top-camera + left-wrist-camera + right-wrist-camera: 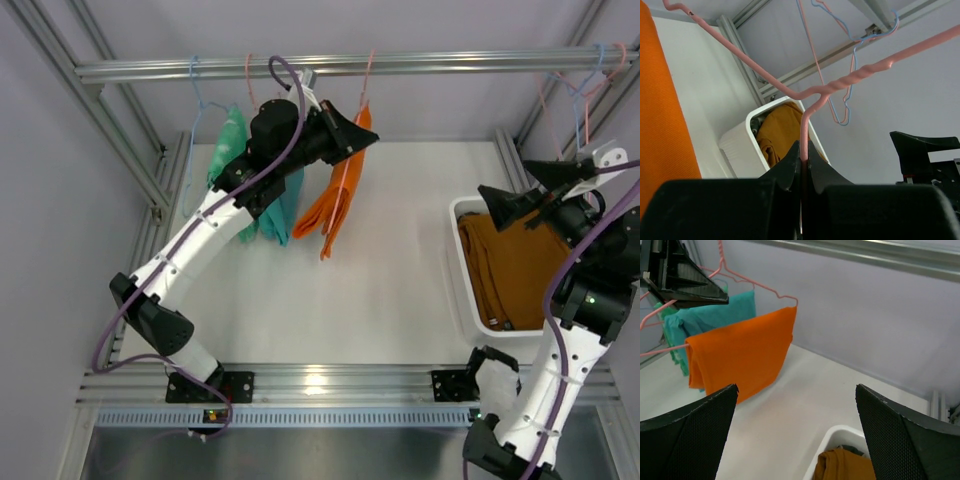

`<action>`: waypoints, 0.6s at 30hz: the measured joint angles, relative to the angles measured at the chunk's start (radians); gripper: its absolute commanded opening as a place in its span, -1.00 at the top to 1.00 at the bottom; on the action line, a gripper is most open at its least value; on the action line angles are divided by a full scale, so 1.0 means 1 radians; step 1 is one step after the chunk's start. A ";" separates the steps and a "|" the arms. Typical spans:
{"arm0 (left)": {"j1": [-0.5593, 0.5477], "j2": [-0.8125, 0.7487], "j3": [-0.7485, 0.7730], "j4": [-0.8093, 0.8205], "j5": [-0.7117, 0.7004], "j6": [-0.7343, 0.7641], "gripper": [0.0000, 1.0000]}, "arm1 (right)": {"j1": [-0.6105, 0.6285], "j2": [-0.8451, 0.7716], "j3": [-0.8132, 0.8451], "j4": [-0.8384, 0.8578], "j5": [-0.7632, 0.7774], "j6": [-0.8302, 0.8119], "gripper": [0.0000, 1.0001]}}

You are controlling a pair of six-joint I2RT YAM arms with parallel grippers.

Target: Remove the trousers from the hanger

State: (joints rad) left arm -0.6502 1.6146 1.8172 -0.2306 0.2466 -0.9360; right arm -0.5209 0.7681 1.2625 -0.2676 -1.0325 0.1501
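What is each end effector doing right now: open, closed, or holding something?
Left end effector: closed on the pink hanger.
Right end effector: open, holding nothing.

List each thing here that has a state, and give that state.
left gripper, shut on the pink hanger
right gripper, open, empty
orange trousers, draped over the pink hanger
teal trousers, hanging below the rail
green trousers, hanging below the rail
brown trousers, lying in the white bin
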 measured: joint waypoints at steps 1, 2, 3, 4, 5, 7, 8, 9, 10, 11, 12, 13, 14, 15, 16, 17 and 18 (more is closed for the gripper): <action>-0.027 0.000 0.001 -0.015 -0.033 0.004 1.00 | 0.032 -0.004 -0.013 -0.013 0.018 -0.020 -0.99; -0.049 0.000 0.003 -0.031 -0.064 0.006 1.00 | 0.066 -0.007 -0.026 -0.021 0.039 -0.036 -0.99; -0.071 0.000 0.004 -0.043 -0.091 0.008 1.00 | 0.116 -0.011 -0.044 -0.035 0.065 -0.056 -0.99; -0.094 0.002 0.010 -0.064 -0.120 0.008 1.00 | 0.173 -0.014 -0.066 -0.055 0.105 -0.078 -0.99; -0.115 0.006 0.020 -0.084 -0.146 0.008 1.00 | 0.220 -0.014 -0.083 -0.068 0.132 -0.093 -0.99; -0.154 0.023 0.056 -0.121 -0.201 0.008 1.00 | 0.344 -0.022 -0.137 -0.080 0.219 -0.119 -0.99; -0.173 0.035 0.081 -0.138 -0.230 0.007 1.00 | 0.416 -0.029 -0.173 -0.081 0.275 -0.132 -0.99; -0.189 0.047 0.102 -0.148 -0.253 0.007 1.00 | 0.473 -0.035 -0.200 -0.082 0.307 -0.137 -0.99; -0.205 0.064 0.135 -0.171 -0.279 0.003 1.00 | 0.535 -0.045 -0.238 -0.077 0.360 -0.146 -0.99; -0.219 0.082 0.168 -0.184 -0.302 -0.001 1.00 | 0.594 -0.055 -0.275 -0.072 0.396 -0.151 -0.99; -0.232 0.100 0.204 -0.205 -0.331 -0.002 1.00 | 0.647 -0.068 -0.311 -0.068 0.438 -0.157 -0.99; -0.243 0.114 0.229 -0.211 -0.356 -0.003 1.00 | 0.699 -0.082 -0.346 -0.065 0.484 -0.162 -0.99; -0.252 0.126 0.250 -0.214 -0.381 -0.003 1.00 | 0.750 -0.092 -0.372 -0.063 0.526 -0.168 -0.99; -0.262 0.132 0.264 -0.214 -0.408 -0.002 1.00 | 0.800 -0.101 -0.391 -0.058 0.573 -0.175 -0.99; -0.270 0.135 0.271 -0.214 -0.432 0.000 1.00 | 0.839 -0.104 -0.404 -0.051 0.611 -0.184 -0.99; -0.277 0.139 0.282 -0.213 -0.454 0.004 1.00 | 0.880 -0.105 -0.412 -0.040 0.645 -0.194 -0.99; -0.283 0.143 0.294 -0.213 -0.475 0.008 1.00 | 0.920 -0.105 -0.419 -0.024 0.681 -0.204 -0.99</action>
State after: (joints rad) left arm -0.9329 1.7580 2.1117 -0.4435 -0.2279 -0.9279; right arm 0.3992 0.6628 0.8436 -0.2920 -0.3519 -0.0536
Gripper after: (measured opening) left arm 0.051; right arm 0.993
